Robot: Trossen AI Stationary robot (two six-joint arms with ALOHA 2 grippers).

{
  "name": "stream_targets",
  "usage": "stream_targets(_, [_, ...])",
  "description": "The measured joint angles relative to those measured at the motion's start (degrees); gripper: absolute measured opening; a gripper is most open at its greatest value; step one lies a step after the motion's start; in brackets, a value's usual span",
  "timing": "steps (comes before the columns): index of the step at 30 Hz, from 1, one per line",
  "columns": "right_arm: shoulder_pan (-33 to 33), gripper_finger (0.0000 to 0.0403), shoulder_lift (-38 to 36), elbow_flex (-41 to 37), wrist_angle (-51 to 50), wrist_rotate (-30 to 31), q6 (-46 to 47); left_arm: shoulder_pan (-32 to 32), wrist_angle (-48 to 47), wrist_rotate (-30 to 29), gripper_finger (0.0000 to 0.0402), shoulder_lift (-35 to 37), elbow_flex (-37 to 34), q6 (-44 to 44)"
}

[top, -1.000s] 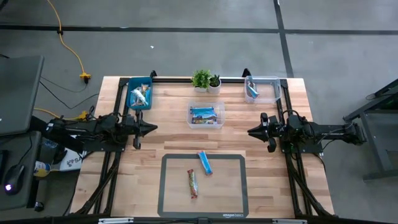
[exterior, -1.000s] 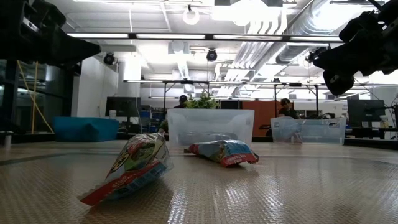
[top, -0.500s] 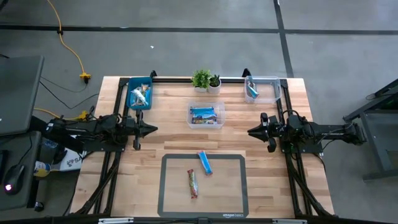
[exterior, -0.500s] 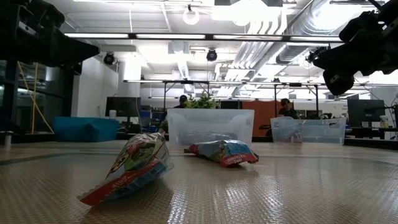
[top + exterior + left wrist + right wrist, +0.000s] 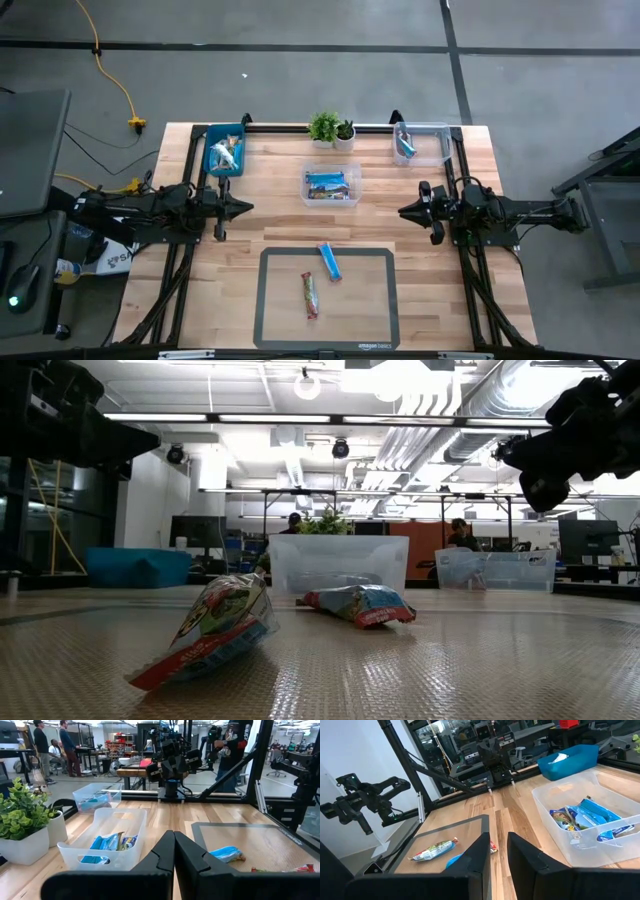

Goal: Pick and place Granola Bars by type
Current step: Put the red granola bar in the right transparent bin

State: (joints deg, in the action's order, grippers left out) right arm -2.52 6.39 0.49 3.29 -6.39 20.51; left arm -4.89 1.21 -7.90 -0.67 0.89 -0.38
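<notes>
High view: mat [image 5: 270, 300] reads "amazon basics"; left claw [image 5: 246, 206] closed empty, right claw [image 5: 404, 211] slightly parted, empty.

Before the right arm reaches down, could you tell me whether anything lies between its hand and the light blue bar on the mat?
Nothing visible does: bare wood and mat separate the right hand from the light blue foil-wrapped bar on the grey mat.

The wooden table [image 5: 280, 215] carries a grey mat [image 5: 270, 300] at its near edge, three bins and two potted plants [image 5: 330, 130].
</notes>
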Motion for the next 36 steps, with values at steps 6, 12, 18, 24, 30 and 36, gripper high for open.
stream_targets(6, [0.01,0.0049,0.00,-0.01,-0.53,-0.14,2.43,0.00,0.00,-0.02,0.0001,0.00,0.00,0.02])
stream_targets(12, [-0.02,0.0047,0.06,0.61,0.45,-0.28,-2.83,0.00,0.00,-0.02,0.0001,0.00,0.00,0.02])
stream_targets(18, [-0.02,0.0056,0.04,6.14,-3.62,-0.44,-4.63,0.00,0.00,-0.03,0.0001,0.00,0.00,0.02])
stream_targets(24, [-0.02,0.0057,0.96,15.66,-12.88,1.84,-11.33,0.00,0.00,-0.04,0.0001,0.01,0.00,0.02])
stream_targets(30, [-0.02,0.0058,7.14,26.45,-20.28,5.16,-12.96,0.00,0.00,-0.04,0.0001,0.02,0.00,0.02])
stream_targets(36, [-0.02,0.0058,18.23,36.49,-22.02,5.64,-12.90,0.00,0.00,-0.04,0.0001,0.02,0.00,0.02])
